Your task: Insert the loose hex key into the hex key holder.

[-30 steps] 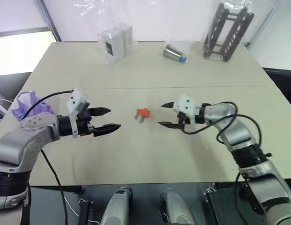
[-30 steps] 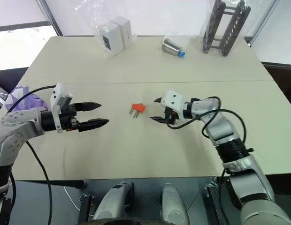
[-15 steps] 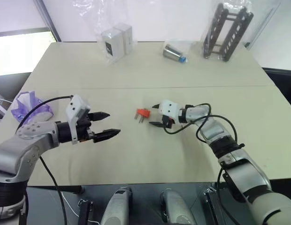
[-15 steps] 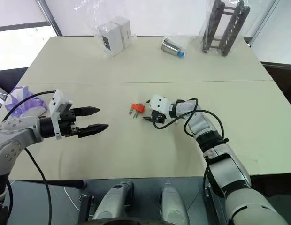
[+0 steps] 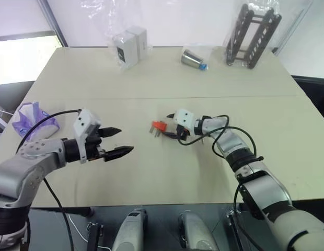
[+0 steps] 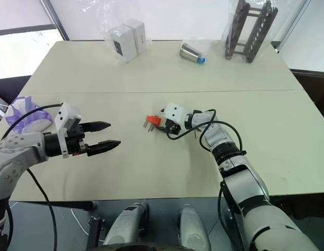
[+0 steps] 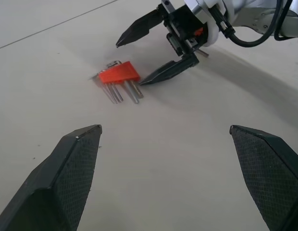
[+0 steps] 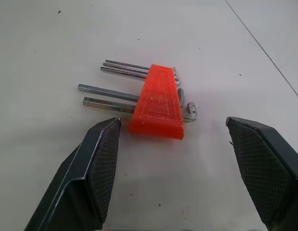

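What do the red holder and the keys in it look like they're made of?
The holder looks like moulded plastic: matte orange-red, with a raised border on its face. The keys look like bare steel: thin grey rods with a dull shine, some with bent ends showing past the block.

Both pincers [image 5: 119,141] [image 7: 142,57] agape, apart

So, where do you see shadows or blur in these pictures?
Left wrist view: the right hand throws a soft shadow on the table. Right wrist view: the hex key holder is sharp and casts a faint shadow beside it. Left eye view: bright window light at the left edge.
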Controlling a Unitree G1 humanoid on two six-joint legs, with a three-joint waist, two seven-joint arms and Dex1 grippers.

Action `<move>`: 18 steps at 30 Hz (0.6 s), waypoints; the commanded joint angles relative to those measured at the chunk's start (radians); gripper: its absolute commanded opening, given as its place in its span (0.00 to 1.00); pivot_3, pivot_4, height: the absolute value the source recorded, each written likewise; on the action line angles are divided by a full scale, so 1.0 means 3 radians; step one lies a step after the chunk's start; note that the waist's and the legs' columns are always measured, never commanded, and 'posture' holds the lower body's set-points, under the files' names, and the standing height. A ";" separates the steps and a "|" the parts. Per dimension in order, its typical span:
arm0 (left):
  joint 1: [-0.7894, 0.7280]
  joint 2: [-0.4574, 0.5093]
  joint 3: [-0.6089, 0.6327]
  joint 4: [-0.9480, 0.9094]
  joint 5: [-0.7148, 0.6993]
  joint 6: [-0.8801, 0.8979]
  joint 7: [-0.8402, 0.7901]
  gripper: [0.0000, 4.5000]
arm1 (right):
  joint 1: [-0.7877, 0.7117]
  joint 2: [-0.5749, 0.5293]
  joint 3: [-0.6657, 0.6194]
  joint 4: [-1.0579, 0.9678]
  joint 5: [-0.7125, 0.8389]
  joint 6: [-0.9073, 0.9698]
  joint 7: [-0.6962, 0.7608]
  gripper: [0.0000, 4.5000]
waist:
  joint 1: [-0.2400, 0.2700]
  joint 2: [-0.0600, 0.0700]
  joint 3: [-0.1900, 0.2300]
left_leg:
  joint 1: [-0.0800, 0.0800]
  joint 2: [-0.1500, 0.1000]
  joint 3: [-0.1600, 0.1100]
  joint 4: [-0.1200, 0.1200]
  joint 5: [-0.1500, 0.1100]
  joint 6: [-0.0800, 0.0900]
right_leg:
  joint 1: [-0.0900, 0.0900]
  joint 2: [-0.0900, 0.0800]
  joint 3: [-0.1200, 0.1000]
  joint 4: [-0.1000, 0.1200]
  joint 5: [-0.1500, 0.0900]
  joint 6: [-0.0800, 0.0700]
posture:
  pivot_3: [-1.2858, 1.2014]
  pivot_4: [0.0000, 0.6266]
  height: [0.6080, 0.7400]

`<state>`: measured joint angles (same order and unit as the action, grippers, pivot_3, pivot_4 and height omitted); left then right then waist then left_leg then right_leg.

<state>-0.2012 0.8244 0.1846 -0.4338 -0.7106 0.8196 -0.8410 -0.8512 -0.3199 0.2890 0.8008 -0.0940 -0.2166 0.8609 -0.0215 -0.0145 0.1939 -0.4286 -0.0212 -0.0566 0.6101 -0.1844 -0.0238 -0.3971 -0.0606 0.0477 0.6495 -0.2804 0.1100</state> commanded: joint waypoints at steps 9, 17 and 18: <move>0.0049 0.0016 0.0111 -0.0131 -0.0023 -0.0064 0.0073 0.99 | -0.0132 0.0124 -0.0002 0.0227 -0.0077 -0.0032 0.0015 0.81 | -0.0045 0.0000 0.0000 | 0.0007 0.0001 -0.0001 -0.0003 0.0000 0.0000 | 0.0004 0.0001 0.0000 0.0000 0.0000 0.0000 | 0.52 0.24 1.00; 0.0125 -0.0012 0.0172 -0.0196 -0.0036 -0.0071 0.0171 1.00 | -0.0211 0.0199 0.0002 0.0449 -0.0111 -0.0073 0.0056 0.41 | -0.0079 0.0000 0.0000 | 0.0010 0.0002 -0.0002 -0.0006 0.0000 0.0000 | 0.0005 0.0002 0.0000 0.0002 0.0000 0.0000 | 0.52 0.24 1.00; 0.0135 -0.0019 0.0182 -0.0207 -0.0040 -0.0070 0.0188 1.00 | -0.0222 0.0207 0.0002 0.0480 -0.0117 -0.0080 0.0066 0.30 | -0.0079 0.0000 0.0000 | 0.0010 0.0002 -0.0003 -0.0006 0.0000 0.0000 | 0.0005 0.0002 0.0000 0.0002 0.0000 0.0000 | 0.52 0.24 1.00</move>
<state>-0.1600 0.8192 0.2045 -0.4563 -0.7100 0.8161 -0.7932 -0.9004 -0.2558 0.2880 0.9197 -0.1089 -0.2476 0.8839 -0.0452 -0.0143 0.1938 -0.4254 -0.0207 -0.0574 0.6086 -0.1842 -0.0242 -0.3953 -0.0599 0.0478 0.6504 -0.2804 0.1099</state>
